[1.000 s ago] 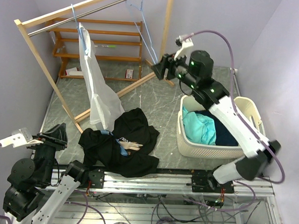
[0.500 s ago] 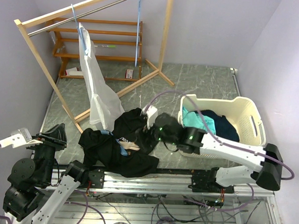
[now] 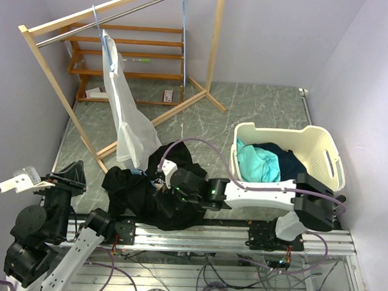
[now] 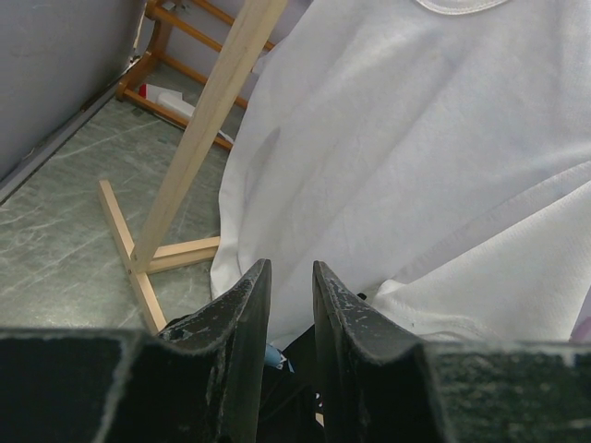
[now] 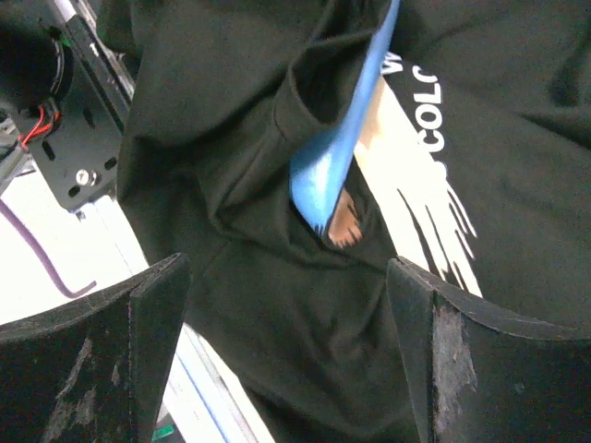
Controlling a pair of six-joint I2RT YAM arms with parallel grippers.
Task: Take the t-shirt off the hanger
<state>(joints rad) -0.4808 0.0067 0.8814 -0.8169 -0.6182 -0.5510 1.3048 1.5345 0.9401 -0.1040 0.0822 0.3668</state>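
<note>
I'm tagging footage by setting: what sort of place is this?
Likely a staged laundry corner: a wooden clothes rack holding a white t-shirt, a cream laundry basket of clothes, a black t-shirt on a blue hanger.

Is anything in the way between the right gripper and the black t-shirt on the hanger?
Nothing visible. The right gripper hangs open directly over the black t-shirt, and the end of the blue hanger pokes from the fabric right below it. No other item lies between.

Even, soft overhead light — shadows are faint and there is glare on the metal rail. Both wrist views blur their own near fingers.
</note>
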